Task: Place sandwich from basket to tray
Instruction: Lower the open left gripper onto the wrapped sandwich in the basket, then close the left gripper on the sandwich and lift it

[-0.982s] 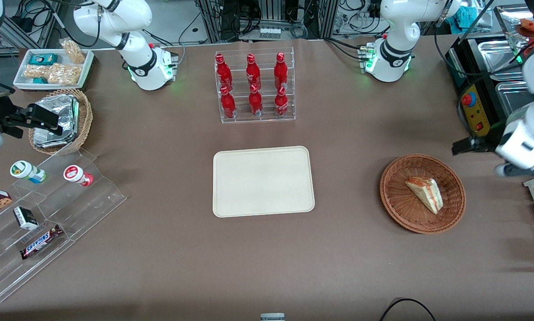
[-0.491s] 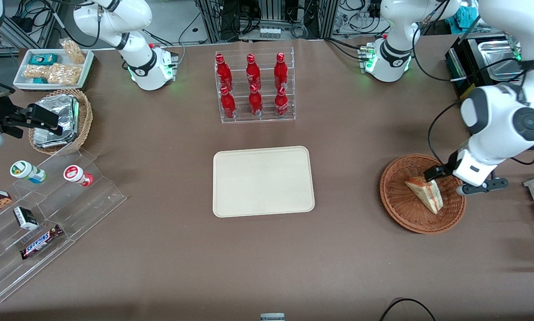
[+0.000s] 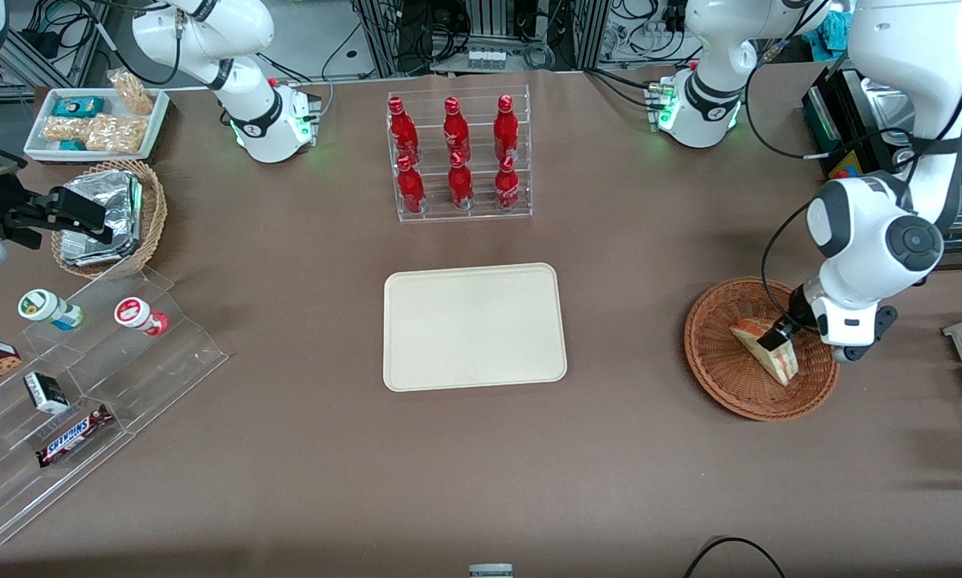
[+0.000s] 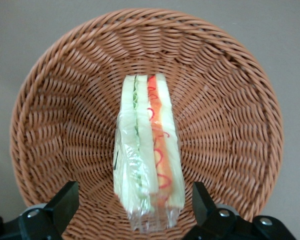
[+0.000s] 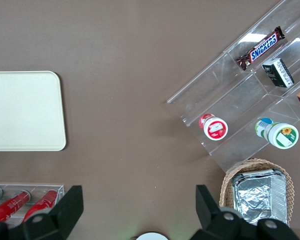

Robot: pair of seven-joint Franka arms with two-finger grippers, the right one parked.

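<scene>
The sandwich [image 3: 772, 355], a clear-wrapped wedge of white bread with red-orange and green filling, lies in the reddish-brown wicker basket [image 3: 722, 377] toward the working arm's end of the table. My left gripper [image 3: 778, 335] hangs just above the sandwich's wide end. In the left wrist view the sandwich [image 4: 147, 150] lies in the middle of the basket [image 4: 55, 125], and the gripper [image 4: 132, 202] is open, one finger on each side of the wrapped end, not touching it. The cream-beige tray [image 3: 474, 326] lies flat at the table's middle with nothing on it.
A clear rack of red bottles [image 3: 457, 156] stands farther from the camera than the tray. Toward the parked arm's end are a tan basket of foil packets [image 3: 110, 215], a white tray of snacks [image 3: 95, 122] and a clear stepped shelf with snacks [image 3: 71, 385].
My left arm has swung in from the table's edge and come down over the basket; the gripper now straddles the sandwich's wide end. The sandwich has not moved.
</scene>
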